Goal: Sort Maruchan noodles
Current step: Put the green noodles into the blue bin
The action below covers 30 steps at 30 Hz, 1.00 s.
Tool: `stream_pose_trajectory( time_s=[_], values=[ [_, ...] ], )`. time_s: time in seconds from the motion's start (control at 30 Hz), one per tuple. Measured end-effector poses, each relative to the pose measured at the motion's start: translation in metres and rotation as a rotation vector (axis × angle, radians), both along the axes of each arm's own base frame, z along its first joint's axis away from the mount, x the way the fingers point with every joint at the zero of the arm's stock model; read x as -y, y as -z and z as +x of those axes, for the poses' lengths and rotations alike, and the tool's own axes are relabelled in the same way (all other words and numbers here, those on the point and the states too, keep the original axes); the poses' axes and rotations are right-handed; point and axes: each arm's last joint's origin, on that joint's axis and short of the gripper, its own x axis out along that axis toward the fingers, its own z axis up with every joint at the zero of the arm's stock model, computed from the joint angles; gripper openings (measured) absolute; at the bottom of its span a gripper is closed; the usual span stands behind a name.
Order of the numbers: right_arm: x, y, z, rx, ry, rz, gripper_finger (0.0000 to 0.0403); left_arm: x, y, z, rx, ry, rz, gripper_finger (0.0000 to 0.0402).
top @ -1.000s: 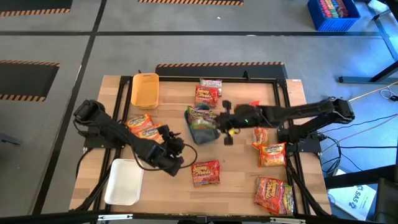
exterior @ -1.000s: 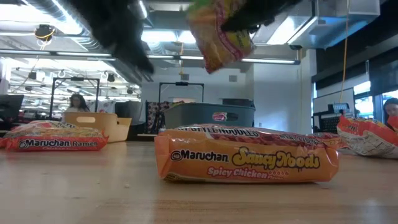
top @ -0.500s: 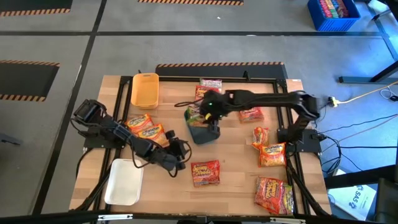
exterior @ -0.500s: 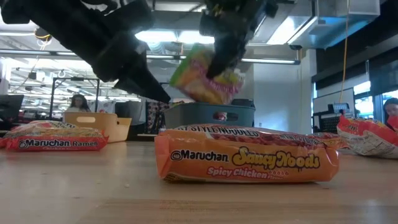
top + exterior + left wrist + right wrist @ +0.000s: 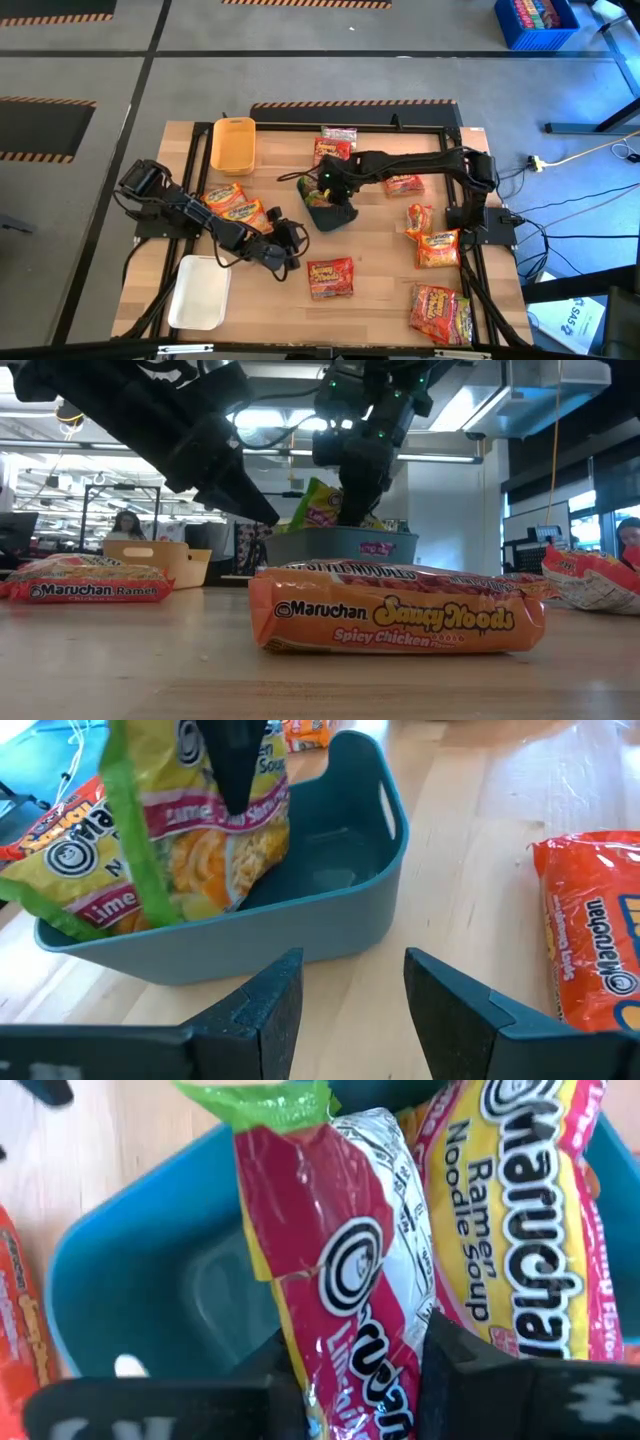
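From above, the right end effector (image 5: 328,186) is hard to make out, lost over the blue-grey tray (image 5: 330,214). Its fingers pinch a green-edged packet (image 5: 330,1260), crinkly yellow and red, standing in the tray beside a second packet (image 5: 520,1220). The left end effector (image 5: 345,1005) hangs near the tray, parted and holding nothing, over the bench (image 5: 380,250).
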Motion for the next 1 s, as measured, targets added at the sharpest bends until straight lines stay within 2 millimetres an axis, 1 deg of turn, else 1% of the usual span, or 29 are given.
stream_pose_trajectory(
  time_s=[0.1,0.17,0.4,0.53,0.67,0.8,1.0],
  values=[
    [0.000,0.001,0.001,0.006,0.019,0.002,0.0094,0.000,0.000,0.000,0.004,-0.001,-0.002,0.0167],
    [0.001,0.001,0.003,0.020,0.024,-0.009,0.0108,0.000,0.000,0.000,0.005,-0.002,-0.002,0.0167],
    [0.001,0.001,0.006,0.041,0.023,-0.013,0.0186,0.000,0.000,0.001,0.007,-0.003,-0.005,0.0167],
    [0.002,0.000,0.008,0.061,0.028,-0.035,0.0210,0.000,0.000,0.001,0.007,-0.004,-0.006,0.0167],
    [0.003,-0.001,0.010,0.090,0.033,-0.086,0.0213,0.000,0.000,0.001,0.008,-0.004,-0.007,0.0167],
    [0.006,-0.002,0.011,0.095,0.058,-0.163,0.0201,0.000,0.000,0.001,0.008,-0.004,-0.007,0.0167],
    [0.006,-0.005,0.010,0.095,0.041,-0.173,0.0182,0.000,0.000,0.001,0.008,-0.004,-0.007,0.0167]
  ],
)
